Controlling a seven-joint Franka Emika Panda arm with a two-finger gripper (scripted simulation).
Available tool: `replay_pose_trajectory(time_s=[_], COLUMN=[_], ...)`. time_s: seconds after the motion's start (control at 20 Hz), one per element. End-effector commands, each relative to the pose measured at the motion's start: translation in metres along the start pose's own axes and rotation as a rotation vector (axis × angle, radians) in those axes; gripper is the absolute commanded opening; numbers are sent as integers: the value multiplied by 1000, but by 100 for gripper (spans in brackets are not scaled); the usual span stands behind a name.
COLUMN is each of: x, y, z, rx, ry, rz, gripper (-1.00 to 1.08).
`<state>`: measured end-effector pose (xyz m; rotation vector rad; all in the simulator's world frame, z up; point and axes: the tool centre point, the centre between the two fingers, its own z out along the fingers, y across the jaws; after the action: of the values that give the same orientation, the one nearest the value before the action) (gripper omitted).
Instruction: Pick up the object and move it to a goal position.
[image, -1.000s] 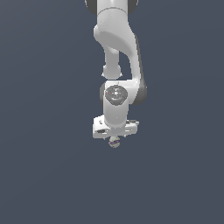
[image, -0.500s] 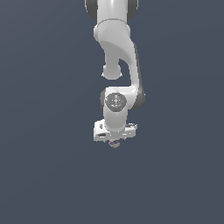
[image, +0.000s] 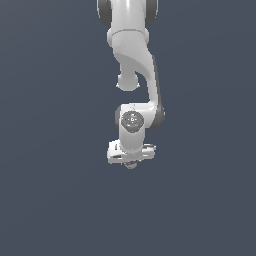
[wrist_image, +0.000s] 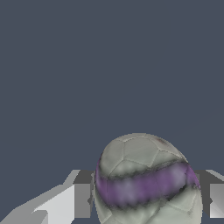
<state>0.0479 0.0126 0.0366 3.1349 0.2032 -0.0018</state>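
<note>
The object (wrist_image: 146, 179) is a beige-grey ball with a purple band around its middle, and it fills the space between my fingers (wrist_image: 81, 199) in the wrist view. In the exterior view only a sliver of the ball (image: 131, 164) shows under the white hand. My gripper (image: 131, 163) is down around it, and the ball still rests where it lay, below the bent white arm, near the middle of the exterior view.
A plain dark blue-grey background (image: 50, 200) surrounds the arm on every side. No other objects, containers or edges show in either view.
The hand has shifted slightly downward in the exterior view, and the wrist has turned a bit. The hand has only now come down around the ball.
</note>
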Motion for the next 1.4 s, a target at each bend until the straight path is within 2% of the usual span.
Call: replay_pose_trajectory(time_s=[0.0,0.75,1.1,1.35], x=[0,-5,-17,-31], y=[0,-9,-32,-59], z=[0,-14,-49,-91], rx=[0,0,-1,-1], ry=[1,1,1,1], rz=[0,0,0,-1], gripper=[-100,-100,-100,-100])
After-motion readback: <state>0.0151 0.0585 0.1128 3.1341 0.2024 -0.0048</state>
